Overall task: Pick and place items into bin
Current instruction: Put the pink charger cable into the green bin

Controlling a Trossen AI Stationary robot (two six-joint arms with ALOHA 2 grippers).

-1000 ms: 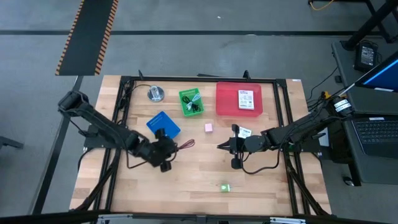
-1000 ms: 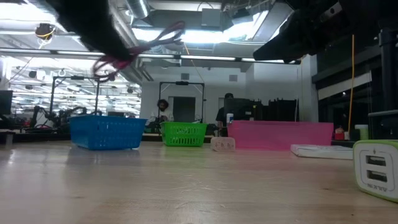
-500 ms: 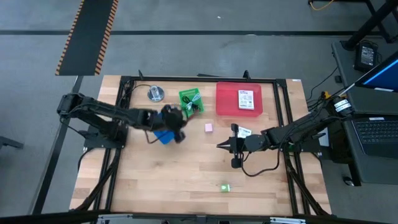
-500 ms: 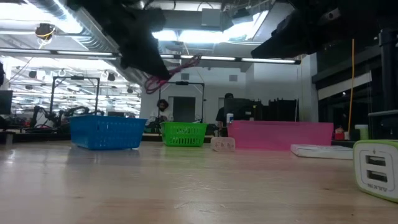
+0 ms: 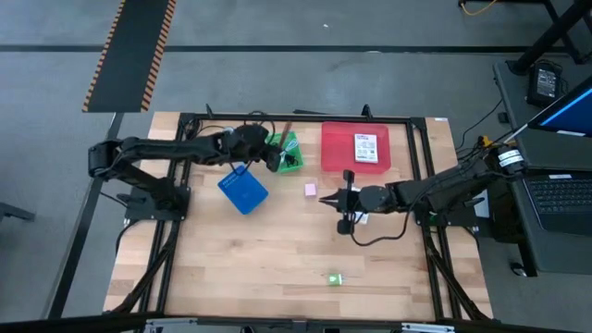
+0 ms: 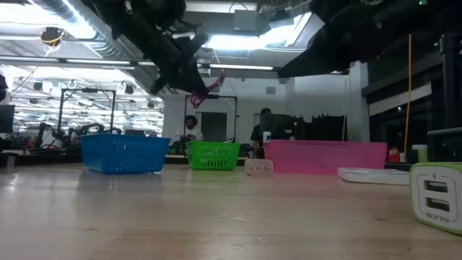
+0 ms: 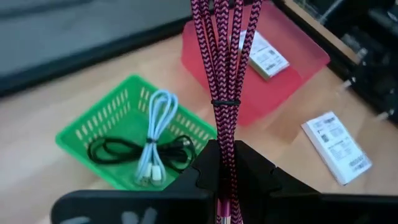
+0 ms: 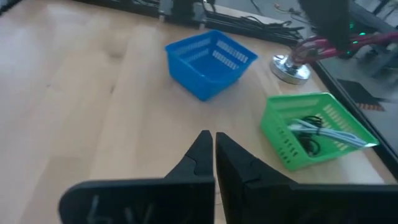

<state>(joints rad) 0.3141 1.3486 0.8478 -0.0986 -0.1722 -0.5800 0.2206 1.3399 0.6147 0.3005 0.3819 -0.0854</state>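
Observation:
My left gripper [image 5: 266, 154] hangs over the left rim of the green basket [image 5: 290, 155], shut on a dark red braided cord [image 7: 224, 68]; the low view shows the cord [image 6: 210, 84] high above the table. Inside the green basket [image 7: 134, 146] lie a black cable [image 7: 109, 151] and a pale blue cable [image 7: 155, 134]. The red bin [image 5: 355, 148] holds one white packet [image 5: 368, 148]; another packet [image 7: 339, 146] lies flat on the table. My right gripper [image 5: 324, 198] is shut with nothing in it, just right of the pink cube [image 5: 311, 189]. A green block [image 5: 335, 277] sits near the front edge. My left gripper pinches one end of the bundled cord [image 7: 224, 180] between its two fingers. The fingers come from the table's left, slanting down, and lie along the bundle. The cord sticks out past the fingertips, its strands spreading beyond a thin tie [image 7: 225, 102], clear of basket and table.
A blue basket [image 5: 243, 190] stands left of centre, near the left arm. A round silver object [image 8: 290, 68] sits at the far left behind it. Black frame rails [image 5: 176, 185] run along the table's edges. Bare wood [image 5: 277, 259] stretches across the near half.
My left gripper has swung from near the table's middle toward the far edge, passing over the blue basket to the green basket, rolling as it went and keeping the cord held clear. My right gripper has drifted a little toward the far edge, still shut.

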